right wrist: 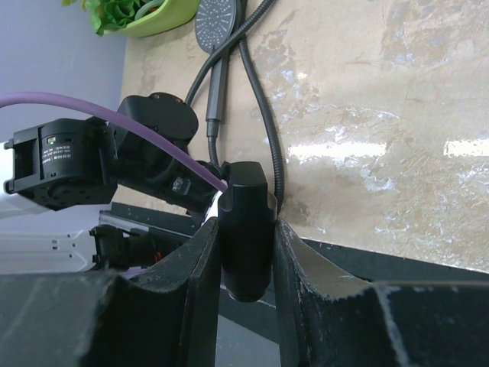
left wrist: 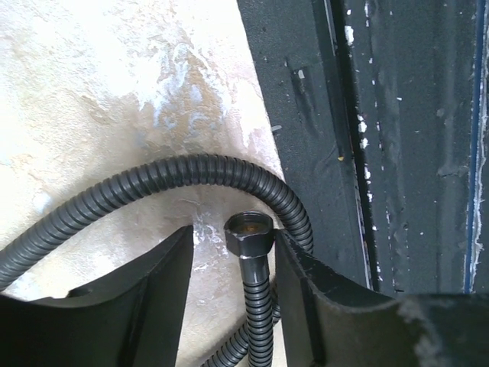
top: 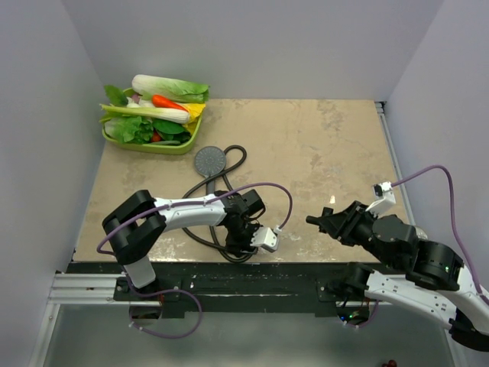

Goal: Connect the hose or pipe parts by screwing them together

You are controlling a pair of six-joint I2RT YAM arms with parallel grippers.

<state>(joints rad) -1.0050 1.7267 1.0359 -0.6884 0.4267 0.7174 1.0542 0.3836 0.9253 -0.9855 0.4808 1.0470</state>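
The hose [left wrist: 191,170] gets chopped off at the left and bottom edges of the left wrist view. From the top, a stretch of it is buried under the left arm [top: 191,208], and the nut [left wrist: 248,229] can't be made out there. In the right wrist view the shower head [right wrist: 218,19] is clipped by the top edge, same for the basket [right wrist: 164,15].

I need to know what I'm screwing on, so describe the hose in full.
The hose is dark, ribbed and flexible, lying looped on the table by its near edge. One end carries a hex nut, brassy inside its opening. That end lies between the open jaws of the left gripper, close to one; contact is unclear. From above, the hose loops back beside the shower head.
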